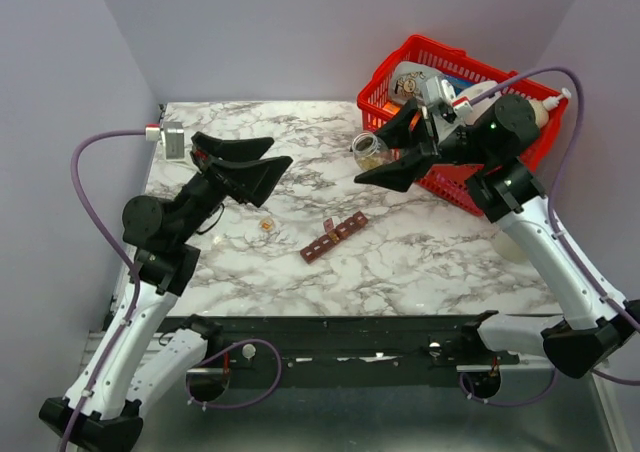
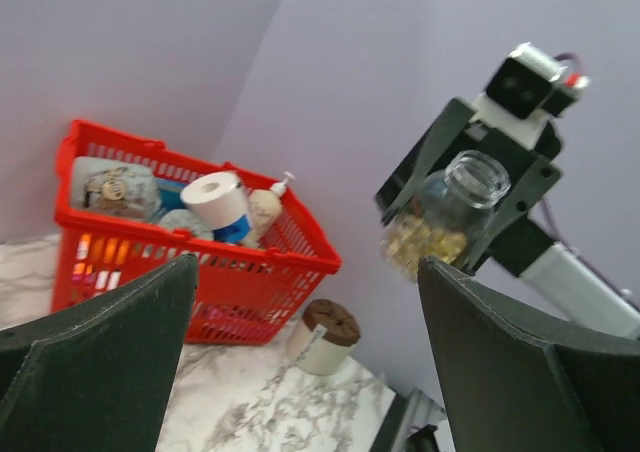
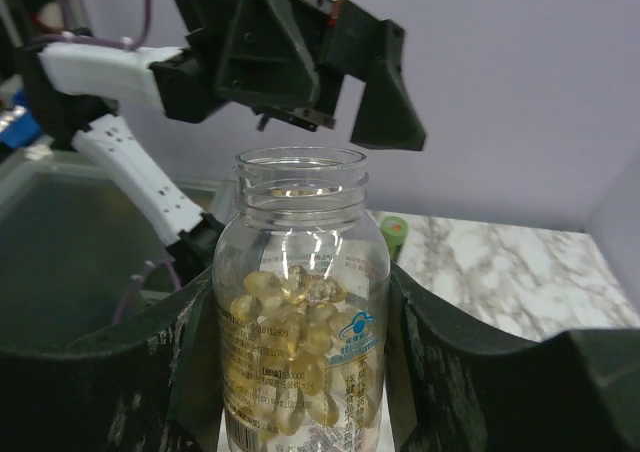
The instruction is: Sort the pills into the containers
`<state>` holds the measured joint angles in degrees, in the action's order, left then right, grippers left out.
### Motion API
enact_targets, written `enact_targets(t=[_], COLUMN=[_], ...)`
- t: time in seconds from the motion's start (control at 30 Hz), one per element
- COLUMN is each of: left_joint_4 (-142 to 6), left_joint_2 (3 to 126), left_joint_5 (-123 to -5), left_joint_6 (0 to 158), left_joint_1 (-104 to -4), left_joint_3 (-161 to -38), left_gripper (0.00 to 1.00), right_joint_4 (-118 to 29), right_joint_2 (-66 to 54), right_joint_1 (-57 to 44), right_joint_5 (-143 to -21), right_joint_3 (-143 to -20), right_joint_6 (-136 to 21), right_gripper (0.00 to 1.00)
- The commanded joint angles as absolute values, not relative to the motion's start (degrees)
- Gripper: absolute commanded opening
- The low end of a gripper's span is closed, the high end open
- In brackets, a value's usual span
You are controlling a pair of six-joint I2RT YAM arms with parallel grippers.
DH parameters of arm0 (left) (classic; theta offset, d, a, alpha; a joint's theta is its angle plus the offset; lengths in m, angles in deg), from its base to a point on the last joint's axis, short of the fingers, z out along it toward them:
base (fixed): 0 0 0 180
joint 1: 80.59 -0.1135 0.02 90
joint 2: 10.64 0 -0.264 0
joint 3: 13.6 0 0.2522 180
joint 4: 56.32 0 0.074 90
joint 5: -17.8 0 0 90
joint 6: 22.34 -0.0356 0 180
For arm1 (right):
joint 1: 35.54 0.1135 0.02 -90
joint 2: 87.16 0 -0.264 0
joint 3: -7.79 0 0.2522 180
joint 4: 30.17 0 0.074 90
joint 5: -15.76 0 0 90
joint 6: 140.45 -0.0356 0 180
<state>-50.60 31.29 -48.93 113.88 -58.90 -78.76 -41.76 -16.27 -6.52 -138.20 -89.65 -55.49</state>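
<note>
A few tiny orange-tan pills (image 1: 267, 226) lie on the marble table. Just right of them rests the dark red-brown strip of containers (image 1: 335, 238). My right gripper (image 1: 378, 158) is shut on an uncapped clear bottle (image 1: 369, 149) of amber capsules, held above the table. In the right wrist view the bottle (image 3: 300, 302) stands upright between the fingers (image 3: 470, 372). My left gripper (image 1: 280, 153) hangs open and empty above the table's left part, facing the bottle (image 2: 445, 212). A green cap (image 3: 394, 234) lies on the table.
A red wire basket (image 1: 452, 92) with a paper roll and bottles stands at the back right, clear of the right arm. A pale roll with a brown end (image 2: 325, 337) lies on the table's right side. Purple walls enclose the table.
</note>
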Motion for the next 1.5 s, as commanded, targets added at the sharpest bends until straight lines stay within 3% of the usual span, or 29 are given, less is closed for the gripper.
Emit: enact_targets(t=[0.0, 0.23, 0.43, 0.87, 1.23, 1.47], left_joint_4=[-41.8, -43.5, -60.1, -55.4, -63.0, -81.1], left_joint_2=[34.5, 37.9, 40.8, 47.2, 40.6, 36.2], left_joint_5=[-40.3, -35.7, -45.6, -49.6, -55.8, -55.8], left_joint_6=[118.7, 112.8, 95.8, 93.9, 89.8, 86.8], left_joint_1=[-59.2, -56.0, -45.9, -42.4, -45.1, -53.1], left_joint_3=[-82.6, -83.3, -88.5, -89.1, -86.2, -83.8], left_gripper=[0.99, 0.99, 0.99, 0.99, 0.99, 0.99], right_joint_4=[-17.9, -17.1, -15.4, -15.9, -20.0, -22.6], right_joint_2=[-16.1, -14.7, -12.0, -9.6, -9.8, -11.4], right_joint_1=[-7.1, -7.7, -7.7, -7.7, -8.6, -11.6], right_joint_5=[-146.2, -144.6, -144.4, -144.6, -143.4, -143.1], right_joint_3=[-82.6, -77.7, -76.0, -74.1, -71.5, -68.6], right_joint_6=[-73.8, -72.4, -72.8, -71.5, -65.5, -60.7], right_gripper=[0.09, 0.09, 0.09, 0.09, 0.09, 0.09])
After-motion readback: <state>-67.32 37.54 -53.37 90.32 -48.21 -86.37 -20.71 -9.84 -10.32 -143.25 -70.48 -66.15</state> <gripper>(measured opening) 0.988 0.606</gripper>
